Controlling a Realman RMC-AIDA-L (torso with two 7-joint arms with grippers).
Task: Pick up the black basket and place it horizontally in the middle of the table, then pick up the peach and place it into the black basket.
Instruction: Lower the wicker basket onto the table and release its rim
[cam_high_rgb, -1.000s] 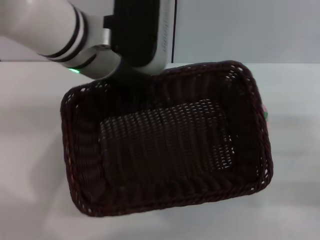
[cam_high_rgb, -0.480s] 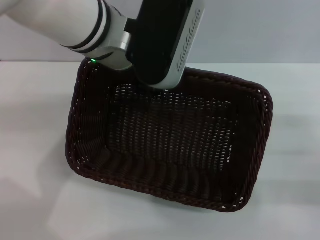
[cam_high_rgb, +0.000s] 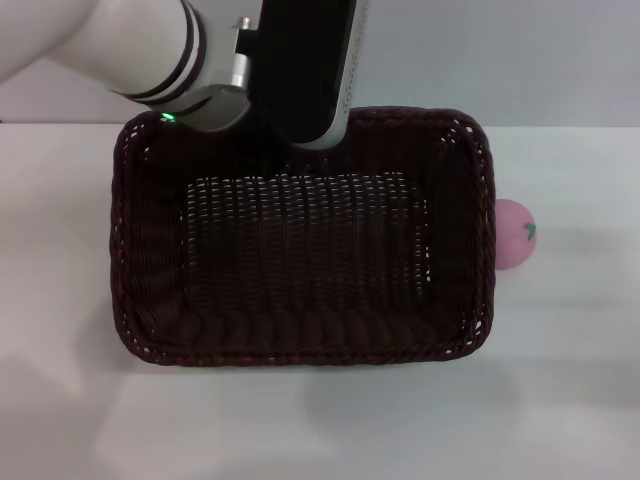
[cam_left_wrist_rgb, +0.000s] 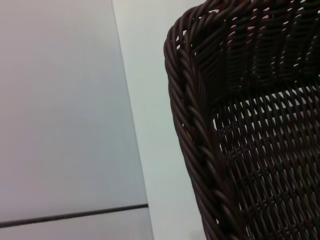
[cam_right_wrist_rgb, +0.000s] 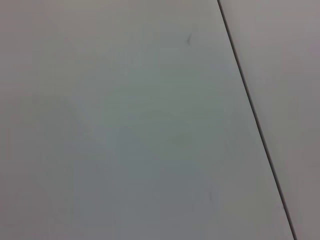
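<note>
The black basket (cam_high_rgb: 300, 352) lies lengthwise across the middle of the white table (cam_high_rgb: 560, 410), opening up. My left gripper (cam_high_rgb: 300, 150) reaches down from the arm at the top and is shut on the middle of the basket's far rim; its body hides the fingers. The braided rim also shows close up in the left wrist view (cam_left_wrist_rgb: 192, 120). The peach (cam_high_rgb: 515, 234) sits on the table just beyond the basket's right end, partly hidden by that rim. My right gripper is out of view.
A grey wall (cam_high_rgb: 500, 60) rises behind the table's far edge. The right wrist view shows only bare wall and a dark seam line (cam_right_wrist_rgb: 255, 120).
My left arm has turned the basket from a tilted, skewed position to lying square and horizontal. The peach, mostly hidden before, now shows at the basket's right end.
</note>
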